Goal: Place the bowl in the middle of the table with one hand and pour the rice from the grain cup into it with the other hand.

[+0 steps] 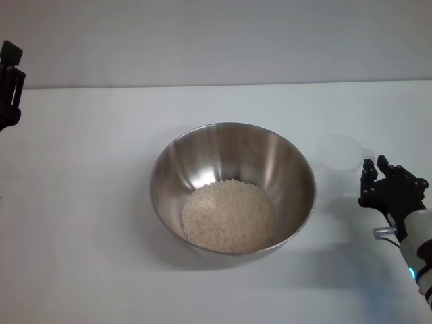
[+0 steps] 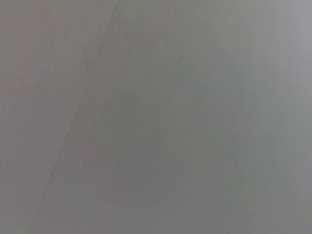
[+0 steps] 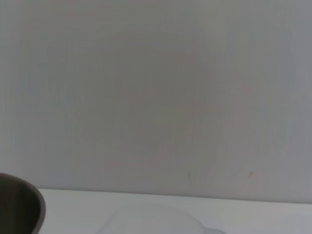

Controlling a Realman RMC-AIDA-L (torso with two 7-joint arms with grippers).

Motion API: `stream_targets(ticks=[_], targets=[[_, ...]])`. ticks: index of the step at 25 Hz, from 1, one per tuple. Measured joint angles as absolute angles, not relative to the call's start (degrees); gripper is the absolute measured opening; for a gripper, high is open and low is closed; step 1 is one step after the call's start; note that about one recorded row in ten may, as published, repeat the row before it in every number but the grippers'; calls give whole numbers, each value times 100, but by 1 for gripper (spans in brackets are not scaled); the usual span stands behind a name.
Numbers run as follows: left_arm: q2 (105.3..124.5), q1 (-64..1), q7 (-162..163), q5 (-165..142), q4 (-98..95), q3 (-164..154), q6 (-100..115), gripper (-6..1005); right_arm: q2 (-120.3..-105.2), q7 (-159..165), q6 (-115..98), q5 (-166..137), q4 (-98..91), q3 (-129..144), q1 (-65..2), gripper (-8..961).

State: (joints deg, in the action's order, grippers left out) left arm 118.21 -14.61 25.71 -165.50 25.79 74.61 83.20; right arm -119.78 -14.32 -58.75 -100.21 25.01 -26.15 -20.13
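Note:
The steel bowl [image 1: 233, 185] stands in the middle of the white table [image 1: 88, 223], with a pale heap of rice [image 1: 228, 216] in its bottom. The clear grain cup [image 1: 341, 154] stands upright and looks empty just right of the bowl. My right gripper [image 1: 376, 177] is at the cup's handle side, close beside it, its fingers slightly apart. The right wrist view shows the bowl's rim [image 3: 22, 204] and the cup's rim [image 3: 151, 220]. My left gripper [image 1: 9, 84] is parked at the far left edge, away from the bowl.
A plain grey wall runs behind the table's far edge [image 1: 216, 84]. The left wrist view shows only a plain grey surface.

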Motion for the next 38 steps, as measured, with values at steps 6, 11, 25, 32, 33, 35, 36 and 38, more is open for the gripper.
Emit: stream_targets(ticks=[6,11,25,32,33,35,36,38], targets=[[11815,-1451,2573,-16550,2574,7452,8323,518,-11980,-1432,-6082,-10021,2531,-2443,-1933,175],[11811,-1450,2575,-16550,2552,7451,8323,519,-11980,-1432,-6143,-10021,2625,-2413,-1848,175],[11810,-1368,2383,-16549,2486,7478,8334,521,-11932,-1413,-8550,-10024,2737,-1510,-1235,239],[11806,-1317,2078,-16535,2376,7612,8247,523,-11918,-803,-9529,-9985,2277,-1583,-1358,290],[11802,-1327,2064,-16535,2348,7649,8179,523,-11919,-636,-9601,-9979,2162,-1648,-1417,298],[11796,-1347,2059,-16537,2319,7800,7955,523,-11919,-286,-9709,-9976,1910,-1875,-1590,312],[11795,-1359,2047,-16541,2306,7933,7796,523,-11919,-286,-9709,-9976,1910,-1875,-1590,319],[11794,-1369,1955,-16538,2273,8102,7673,524,-11916,-225,-9752,-9975,1820,-2005,-1697,334]])
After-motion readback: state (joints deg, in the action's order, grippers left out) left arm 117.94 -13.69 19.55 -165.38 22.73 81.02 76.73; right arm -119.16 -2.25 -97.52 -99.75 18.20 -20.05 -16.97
